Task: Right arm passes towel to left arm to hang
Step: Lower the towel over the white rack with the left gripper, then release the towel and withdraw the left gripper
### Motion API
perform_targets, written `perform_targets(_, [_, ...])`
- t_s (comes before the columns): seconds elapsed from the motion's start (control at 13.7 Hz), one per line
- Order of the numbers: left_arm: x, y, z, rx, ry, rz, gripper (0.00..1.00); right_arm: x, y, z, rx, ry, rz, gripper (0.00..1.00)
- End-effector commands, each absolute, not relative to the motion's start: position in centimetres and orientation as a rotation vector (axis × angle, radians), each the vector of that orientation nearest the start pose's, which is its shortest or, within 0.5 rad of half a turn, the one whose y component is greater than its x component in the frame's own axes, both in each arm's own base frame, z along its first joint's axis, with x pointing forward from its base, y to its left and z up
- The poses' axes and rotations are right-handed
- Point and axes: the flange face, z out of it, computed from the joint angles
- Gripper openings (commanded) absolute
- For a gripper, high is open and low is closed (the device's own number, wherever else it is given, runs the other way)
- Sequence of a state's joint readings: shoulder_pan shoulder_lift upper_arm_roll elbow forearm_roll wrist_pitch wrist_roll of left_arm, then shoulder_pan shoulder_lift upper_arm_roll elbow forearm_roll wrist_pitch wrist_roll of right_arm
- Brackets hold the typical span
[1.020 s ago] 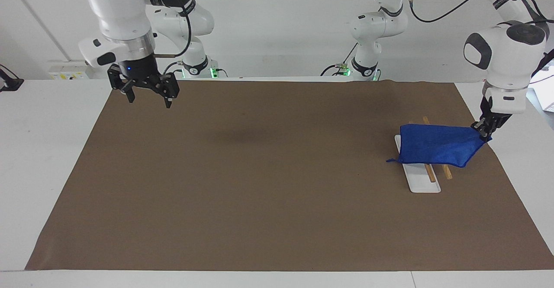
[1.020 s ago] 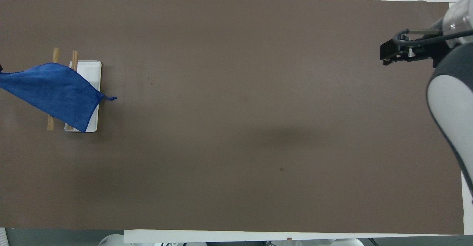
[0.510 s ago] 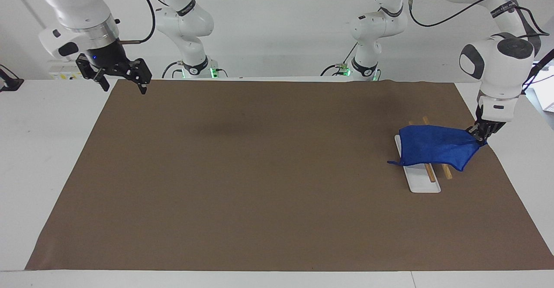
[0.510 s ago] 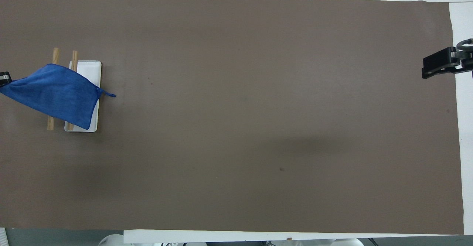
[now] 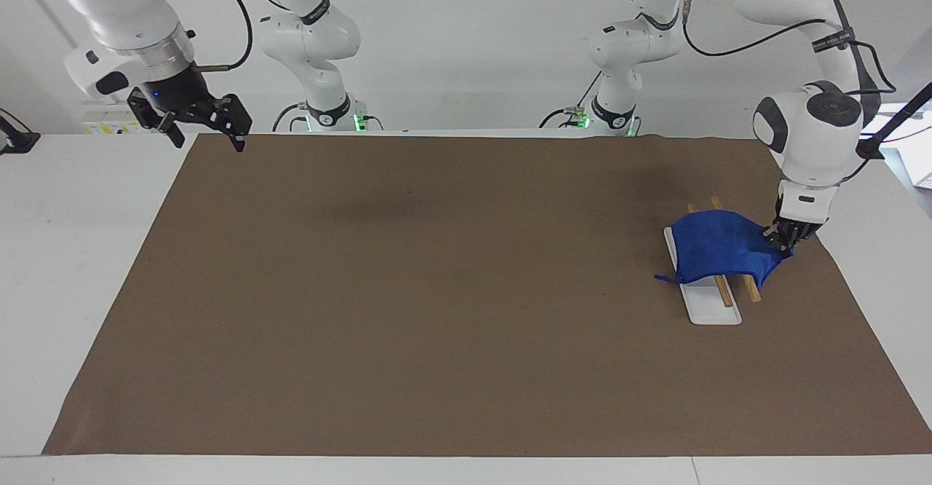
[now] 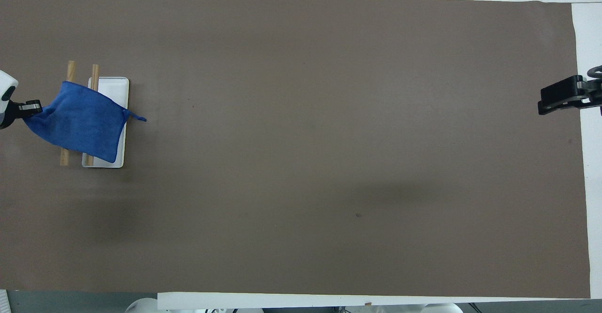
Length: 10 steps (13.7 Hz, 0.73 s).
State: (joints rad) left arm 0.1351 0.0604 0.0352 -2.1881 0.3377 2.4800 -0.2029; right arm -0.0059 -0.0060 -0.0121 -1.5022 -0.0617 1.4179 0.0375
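A blue towel (image 5: pixel 717 246) drapes over a rack (image 5: pixel 705 300) — two wooden rails on a white base — at the left arm's end of the brown mat (image 5: pixel 437 288). The left gripper (image 5: pixel 780 238) pinches one towel corner. The right gripper (image 5: pixel 204 132), fingers spread and empty, waits above the mat's edge at its own end.

Brown mat (image 5: pixel 437 288) covers most of the white table (image 5: pixel 80 252). White tray base (image 5: pixel 710 306) with two wooden rods (image 5: pixel 724 292) sits mid-right in the facing view, mid-left overhead.
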Motion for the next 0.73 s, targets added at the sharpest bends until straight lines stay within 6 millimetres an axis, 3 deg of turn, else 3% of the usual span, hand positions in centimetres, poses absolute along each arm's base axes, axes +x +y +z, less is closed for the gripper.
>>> perform_targets(0.0, [55.6, 9.8, 38.9, -2.863, -0.189, -0.377, 0.94, 53.0, -2.1, 64.3, -3.178, 0.082, 0.132, 1.00])
perform_targets(0.07, [56.0, 10.0, 39.7, -2.857, -0.205, -0.391, 1.00, 53.3, -1.9, 64.0, -3.178, 0.077, 0.137, 1.00])
perform_targets(0.36, [57.6, 12.3, 46.1, -2.810, -0.291, -0.385, 1.00, 53.2, -1.8, 64.1, -3.176, 0.055, 0.140, 1.00])
perform_targets(0.51, [57.9, 12.2, 49.7, -2.807, -0.333, -0.312, 1.00, 53.1, -1.8, 64.2, -3.175, 0.048, 0.144, 1.00])
perform_targets(0.66, [58.0, 11.0, 52.4, -2.929, -0.474, -0.246, 1.00, 52.8, -1.8, 64.1, -3.172, 0.031, 0.162, 1.00])
